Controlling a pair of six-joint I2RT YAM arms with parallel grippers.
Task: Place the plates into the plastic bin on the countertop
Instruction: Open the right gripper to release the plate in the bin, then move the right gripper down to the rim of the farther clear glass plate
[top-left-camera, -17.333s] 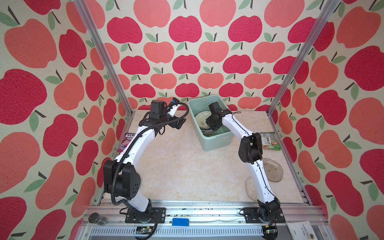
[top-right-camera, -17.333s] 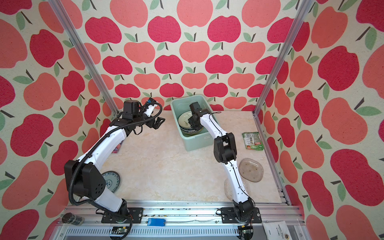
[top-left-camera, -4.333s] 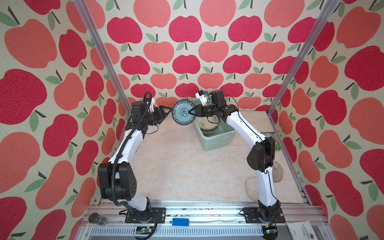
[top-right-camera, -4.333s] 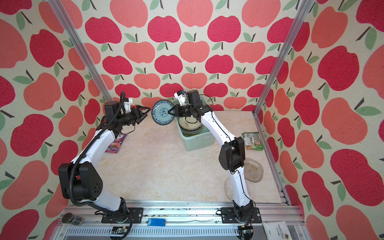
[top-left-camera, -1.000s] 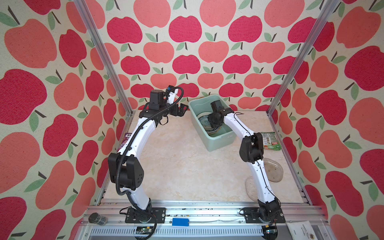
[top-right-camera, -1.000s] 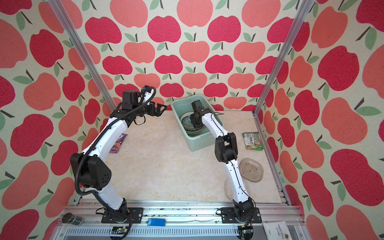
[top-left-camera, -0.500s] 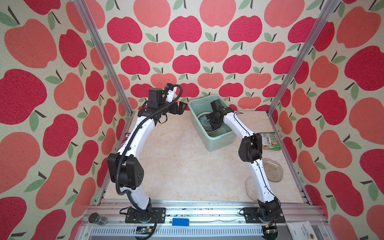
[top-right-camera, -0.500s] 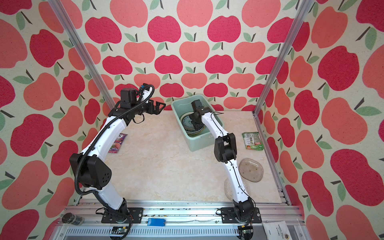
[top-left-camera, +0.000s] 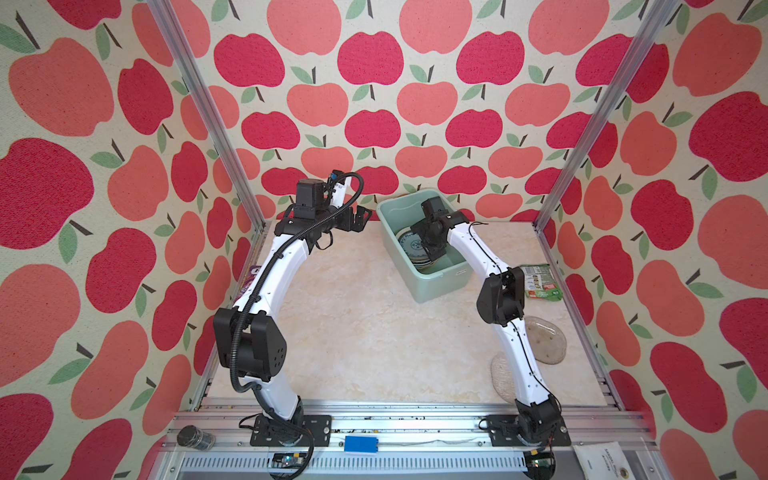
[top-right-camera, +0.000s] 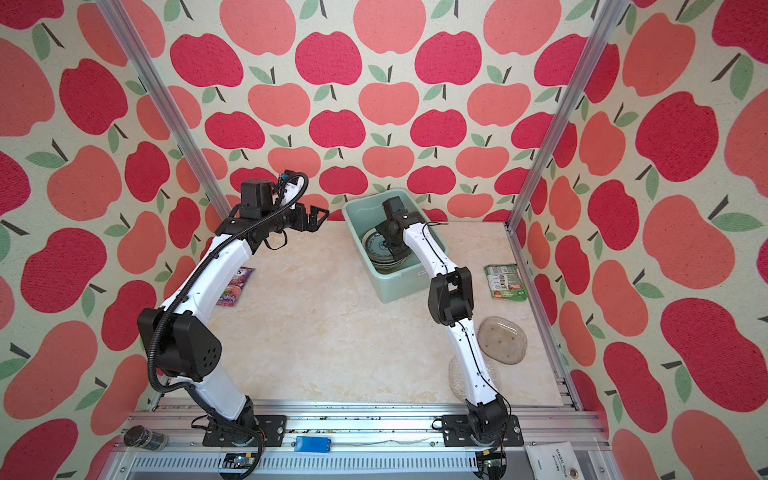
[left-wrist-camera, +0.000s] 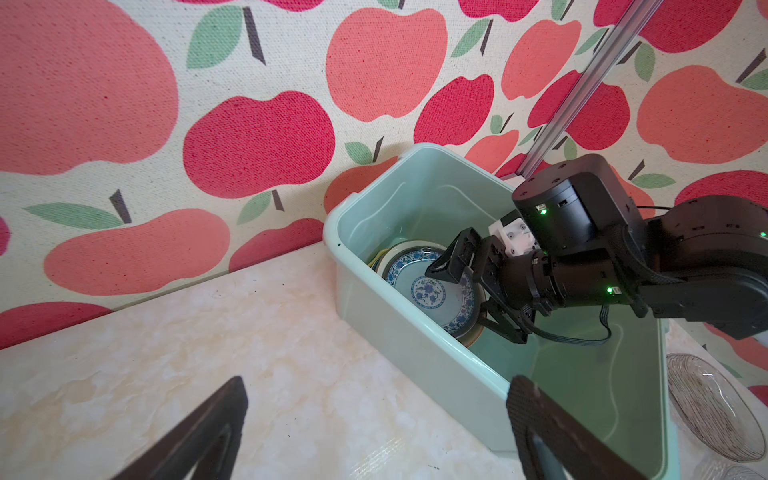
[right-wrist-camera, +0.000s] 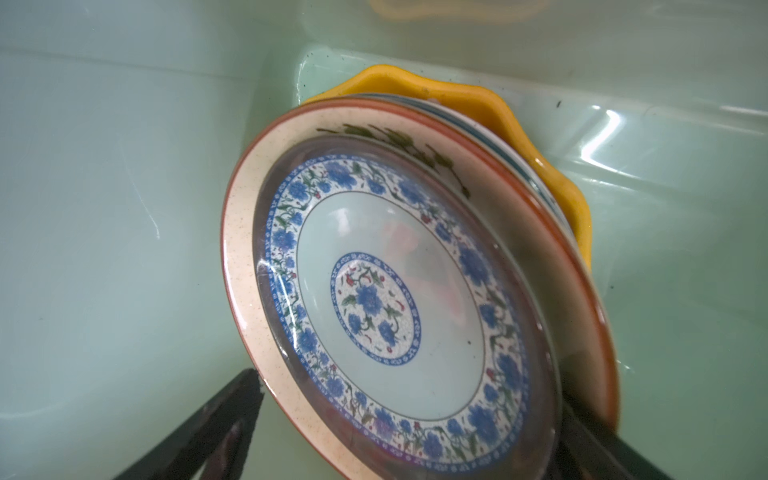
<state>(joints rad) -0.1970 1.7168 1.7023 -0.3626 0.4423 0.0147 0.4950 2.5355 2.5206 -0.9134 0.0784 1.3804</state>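
The plastic bin (top-left-camera: 436, 286) (top-right-camera: 390, 289) stands at the back of the countertop (top-left-camera: 353, 324). A stack of plates leans inside it, with the blue-patterned plate (right-wrist-camera: 374, 299) (left-wrist-camera: 419, 286) on top. Under that lie a cream plate with a green plant (right-wrist-camera: 241, 249) and a yellow scalloped plate (right-wrist-camera: 540, 166). My right gripper (top-left-camera: 430, 249) (right-wrist-camera: 409, 390) is down in the bin, open, its fingers straddling the stack. My left gripper (top-left-camera: 361, 216) (left-wrist-camera: 378, 386) hangs open and empty left of the bin. A clear glass plate (top-left-camera: 544, 340) and a second clear glass plate (top-left-camera: 500, 374) lie at the front right.
A green snack packet (top-left-camera: 540, 282) lies right of the bin, by the right frame post. A purple snack packet (top-right-camera: 232, 286) lies at the left wall under my left arm. The bin sits close to the apple-patterned back wall.
My right gripper's jaws have spread wide inside the bin, and the blue-patterned plate now rests on the stack. The left arm has risen a little.
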